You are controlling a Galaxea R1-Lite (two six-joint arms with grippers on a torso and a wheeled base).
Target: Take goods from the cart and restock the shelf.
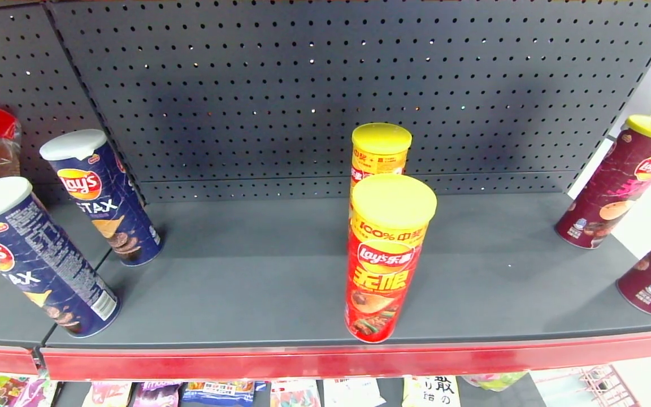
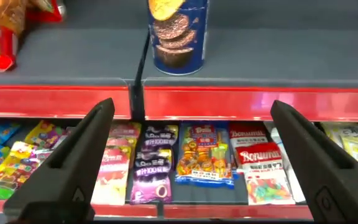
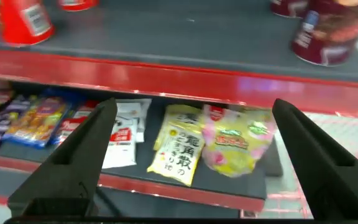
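Six cans [image 1: 389, 257] stand on the shelf [image 1: 257, 294] with broad gaps apparently left to fill, while left hand [image 2: 191, 104] and right hand [image 3: 194, 102], both wide open and empty, face its front edge.

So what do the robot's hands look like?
The left gripper and right gripper match: each has two dark grey, nearly black fingers, shaped like long flat-sided wedges, thick at the base and narrowing to the tips.
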